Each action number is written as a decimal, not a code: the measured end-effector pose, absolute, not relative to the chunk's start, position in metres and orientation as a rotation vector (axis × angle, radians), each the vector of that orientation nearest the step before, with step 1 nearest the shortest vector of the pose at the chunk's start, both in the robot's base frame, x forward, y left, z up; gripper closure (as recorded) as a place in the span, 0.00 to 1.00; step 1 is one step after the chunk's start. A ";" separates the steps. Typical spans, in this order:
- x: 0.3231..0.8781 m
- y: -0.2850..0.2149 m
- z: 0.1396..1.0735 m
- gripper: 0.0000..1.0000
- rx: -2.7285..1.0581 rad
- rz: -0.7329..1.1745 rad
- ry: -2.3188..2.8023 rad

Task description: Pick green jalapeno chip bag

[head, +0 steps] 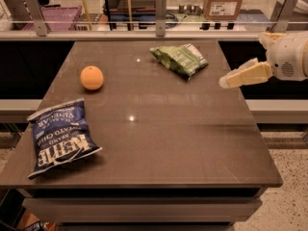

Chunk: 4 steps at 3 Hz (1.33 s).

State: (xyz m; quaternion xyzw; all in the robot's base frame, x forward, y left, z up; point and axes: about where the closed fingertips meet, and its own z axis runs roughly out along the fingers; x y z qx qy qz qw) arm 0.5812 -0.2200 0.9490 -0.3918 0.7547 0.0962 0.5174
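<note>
The green jalapeno chip bag point(181, 58) is a small crinkled light-green bag with white panels. It lies flat on the far right part of the dark brown table point(163, 129). My gripper point(242, 76) hangs at the table's right edge, to the right of the green bag and a little nearer the camera, apart from it. Its white wrist housing point(288, 57) sits further right. The gripper holds nothing that I can see.
A dark blue chip bag point(58, 137) lies at the near left of the table. An orange point(91, 77) sits at the far left. A glass rail with metal posts point(160, 7) runs behind the table, with a cardboard box point(224, 0) beyond it.
</note>
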 end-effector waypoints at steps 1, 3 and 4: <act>0.597 -0.205 0.935 0.00 -0.954 0.288 1.789; 0.634 -0.176 0.896 0.00 -0.946 0.396 1.791; 0.648 -0.169 0.885 0.00 -0.928 0.390 1.819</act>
